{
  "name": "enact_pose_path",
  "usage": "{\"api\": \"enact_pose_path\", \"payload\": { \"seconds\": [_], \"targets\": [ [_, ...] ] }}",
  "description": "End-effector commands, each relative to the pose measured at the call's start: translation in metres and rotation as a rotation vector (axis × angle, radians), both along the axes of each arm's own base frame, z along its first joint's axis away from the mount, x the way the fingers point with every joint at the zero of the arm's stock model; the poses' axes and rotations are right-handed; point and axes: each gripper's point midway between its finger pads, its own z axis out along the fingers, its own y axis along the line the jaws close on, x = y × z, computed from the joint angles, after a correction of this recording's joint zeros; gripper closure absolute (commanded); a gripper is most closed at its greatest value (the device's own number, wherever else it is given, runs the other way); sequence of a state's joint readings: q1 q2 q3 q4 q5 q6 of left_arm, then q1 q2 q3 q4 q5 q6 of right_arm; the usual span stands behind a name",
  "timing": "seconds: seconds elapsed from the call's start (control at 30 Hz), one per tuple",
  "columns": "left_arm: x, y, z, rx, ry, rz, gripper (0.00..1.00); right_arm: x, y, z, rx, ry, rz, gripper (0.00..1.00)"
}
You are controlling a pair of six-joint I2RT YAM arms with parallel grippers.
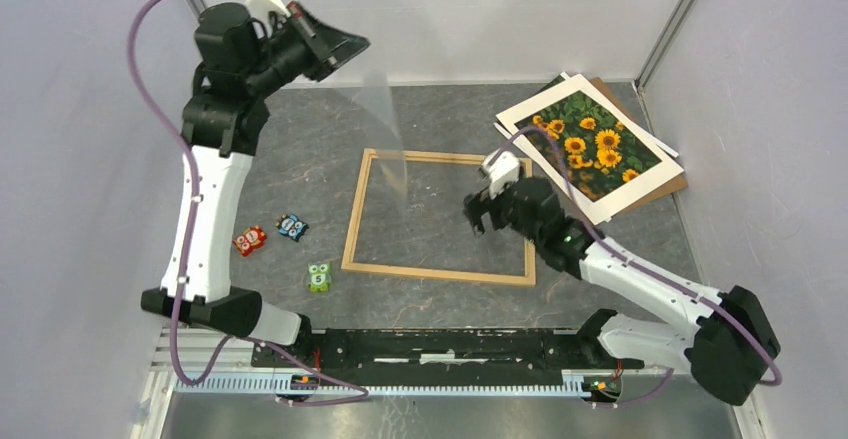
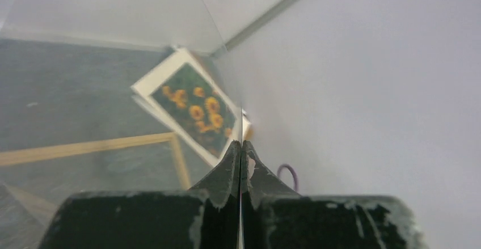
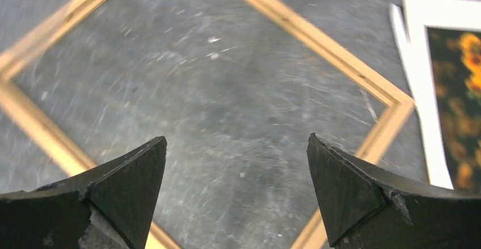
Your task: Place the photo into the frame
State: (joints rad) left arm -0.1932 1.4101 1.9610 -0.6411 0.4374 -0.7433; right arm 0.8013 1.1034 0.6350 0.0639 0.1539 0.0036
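- One photo [image 1: 590, 144] shows in the top view, lying on a brown backing board [image 1: 668, 189] at the far right, close beside the one frame [image 1: 440, 275]; its long axis runs slanted, far-left to near-right
- The right gripper [image 1: 475, 214] hovers over the frame's opening and is the nearer one; three small toys [image 1: 291, 227] stand left of the frame
- Left wrist view: the left gripper [image 2: 242, 152] is raised, clamped on one clear sheet [image 2: 170, 62]
- Right wrist view: the jaws stand wide apart and empty over the bare table [image 3: 227, 90], with the photo to their right
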Motion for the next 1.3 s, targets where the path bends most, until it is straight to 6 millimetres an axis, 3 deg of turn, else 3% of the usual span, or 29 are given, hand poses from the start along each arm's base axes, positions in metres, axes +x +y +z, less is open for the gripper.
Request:
{"api": "enact_pose_path", "payload": {
  "seconds": [0.0,0.1,0.17,0.27,0.33,0.47,0.63,0.73,0.93,1.03,1.27],
  "targets": [
    [-0.009,-0.058,0.071,-0.259,-0.114,-0.234,0.98,0.025,-0.039,0.014,0.188,0.236,-0.211,0.02],
    [0.004,-0.088,0.082,-0.309,-0.12,-0.296,0.98,0.044,-0.078,0.022,0.271,0.239,-0.337,0.02],
    [0.012,-0.101,0.079,-0.318,-0.104,-0.341,0.98,0.056,-0.107,0.022,0.31,0.247,-0.403,0.02],
    [0.033,-0.091,0.045,-0.27,-0.043,-0.314,0.98,0.063,-0.129,0.015,0.353,0.312,-0.413,0.02],
    [0.053,-0.064,0.004,-0.275,0.036,-0.241,0.98,0.064,-0.137,0.009,0.379,0.346,-0.415,0.02],
    [0.09,-0.017,-0.12,-0.297,0.27,-0.097,0.98,0.067,-0.139,0.001,0.454,0.377,-0.423,0.02],
    [0.101,0.001,-0.249,-0.306,0.505,-0.067,0.98,0.069,-0.132,-0.013,0.574,0.449,-0.373,0.02],
    [0.099,0.006,-0.295,-0.338,0.584,-0.054,0.98,0.066,-0.124,-0.029,0.623,0.486,-0.344,0.02],
    [0.088,0.022,-0.349,-0.313,0.708,0.0,0.98,0.055,-0.114,-0.06,0.673,0.621,-0.336,0.05],
    [0.079,0.036,-0.37,-0.276,0.786,0.042,0.98,0.051,-0.116,-0.064,0.749,0.64,-0.339,0.08],
    [0.069,0.068,-0.393,-0.294,0.872,0.118,0.98,0.037,-0.109,-0.079,0.758,0.711,-0.336,0.12]
  ]
}}
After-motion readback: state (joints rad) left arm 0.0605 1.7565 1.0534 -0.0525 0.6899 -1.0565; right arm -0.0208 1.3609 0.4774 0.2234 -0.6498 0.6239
